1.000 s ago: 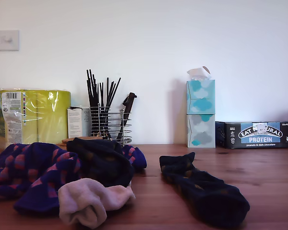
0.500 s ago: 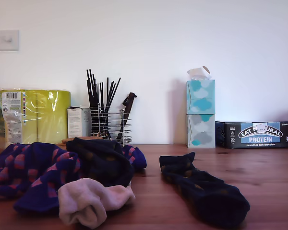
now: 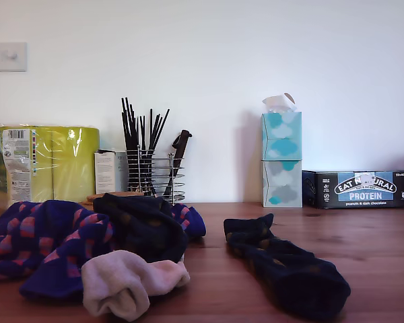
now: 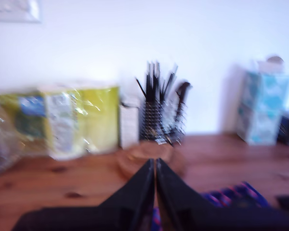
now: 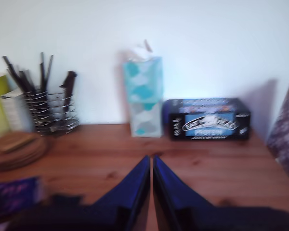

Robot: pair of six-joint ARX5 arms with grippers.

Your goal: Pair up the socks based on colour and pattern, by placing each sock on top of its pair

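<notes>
Starting the pairing looks best done by lifting the navy dotted sock (image 3: 143,225) draped over the heap, pinching a loose edge only so the checked socks (image 3: 44,245) and cream sock (image 3: 129,281) under and beside it stay put, then laying it along its mate. That lone navy sock (image 3: 286,269) lies flat on the table (image 3: 377,249), apart from the heap toward the exterior view's right, long axis running from rear to the near edge, cuff rearward by my reading. My first gripper (image 4: 155,169) and my second gripper (image 5: 151,166) both show jaws pressed together, holding nothing, above the wood.
</notes>
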